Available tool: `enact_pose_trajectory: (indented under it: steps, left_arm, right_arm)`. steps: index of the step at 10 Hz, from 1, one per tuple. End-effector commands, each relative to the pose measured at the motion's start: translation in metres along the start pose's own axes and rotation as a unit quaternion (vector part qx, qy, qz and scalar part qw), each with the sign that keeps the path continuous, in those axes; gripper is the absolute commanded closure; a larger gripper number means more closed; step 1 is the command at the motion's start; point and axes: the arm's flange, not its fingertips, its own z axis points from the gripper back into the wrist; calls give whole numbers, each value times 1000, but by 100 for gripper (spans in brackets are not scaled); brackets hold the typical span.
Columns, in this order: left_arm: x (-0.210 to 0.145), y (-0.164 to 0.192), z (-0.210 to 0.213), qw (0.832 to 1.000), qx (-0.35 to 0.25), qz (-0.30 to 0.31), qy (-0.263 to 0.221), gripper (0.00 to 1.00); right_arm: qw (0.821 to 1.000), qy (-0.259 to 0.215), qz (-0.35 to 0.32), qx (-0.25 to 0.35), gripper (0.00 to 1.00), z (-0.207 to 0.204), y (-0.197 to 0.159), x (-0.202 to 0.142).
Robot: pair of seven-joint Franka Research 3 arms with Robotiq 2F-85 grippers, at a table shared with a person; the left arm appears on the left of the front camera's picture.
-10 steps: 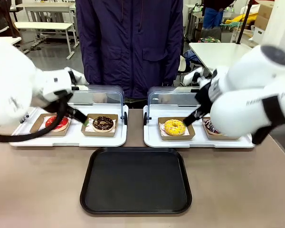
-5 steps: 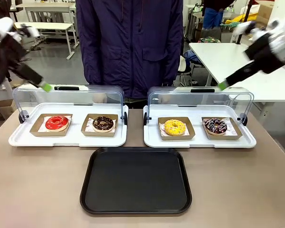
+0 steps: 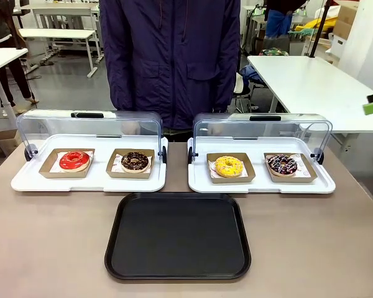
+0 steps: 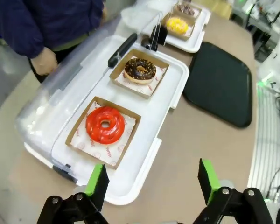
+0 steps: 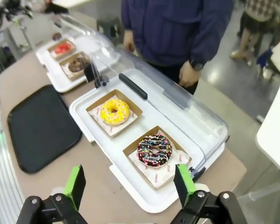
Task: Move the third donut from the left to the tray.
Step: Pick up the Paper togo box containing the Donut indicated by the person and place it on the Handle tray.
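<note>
Gaping wide with nothing between its green pads [image 4: 97, 182], the left tool [image 4: 153, 172] hangs above the bench [image 3: 50, 248] beside the end of the left white tray [image 3: 87, 182]; the right tool [image 5: 129, 175], equally spread and empty, hangs above the bench by the end of the right white tray [image 3: 261, 185]. Nearest in the front view, the black tray [image 3: 178, 237] lies flat at the bench's 6 o'clock edge; beyond it the two white trays sit side by side, at its 11 and 1 o'clock. The third donut from the left [image 3: 228, 166], yellow-iced with coloured sprinkles, rests in its brown cardboard holder [image 3: 248, 176] on the right white tray's left half, at 1 o'clock from the black tray and well apart from both tools; a dark sprinkled donut [image 3: 281, 164] lies at its 3 o'clock in a holder of its own. On the left white tray a red-iced donut [image 3: 74, 160] sits at 9 o'clock of a chocolate donut [image 3: 135, 161]; behind both white trays the clear lids [image 3: 261, 127] stand swung open; at 12 o'clock a person [image 3: 171, 56] in a dark blue jacket stands at the bench's far side.
</note>
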Motion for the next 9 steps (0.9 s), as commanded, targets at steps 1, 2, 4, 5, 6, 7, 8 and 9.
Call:
enact_pose_trajectory:
  steps: [1, 2, 4, 5, 6, 7, 8, 9]
  left_arm:
    - [-16, 10, 7, 999, -17, -21, -39, 0]
    - [-35, 14, 18, 998, 2, -32, -61, 0]
    - [-56, 14, 24, 994, 12, -59, -90, 0]
    - [-63, 7, 26, 993, 18, -62, -96, 0]
    - [-65, -4, 20, 992, 24, -72, -104, 0]
    - [-66, -15, 16, 990, 29, -77, -111, 0]
    - [-66, -20, 15, 990, 33, -82, -113, 0]
    - [-68, -16, 15, 989, 29, -84, -116, 0]
  right_arm:
    - [998, -48, 34, 27, 0, 14, -3, -25]
    - [997, -61, 47, 27, 0, 23, -1, -42]
    - [996, -74, 47, 25, 0, 28, -4, -56]
    - [996, -76, 49, 23, 0, 26, -4, -62]
    - [995, -85, 49, 26, 0, 28, -6, -66]
    - [994, -91, 49, 25, 0, 27, -6, -69]
    - [994, -96, 48, 26, 0, 27, -6, -71]
    - [994, -95, 48, 26, 0, 25, -7, -73]
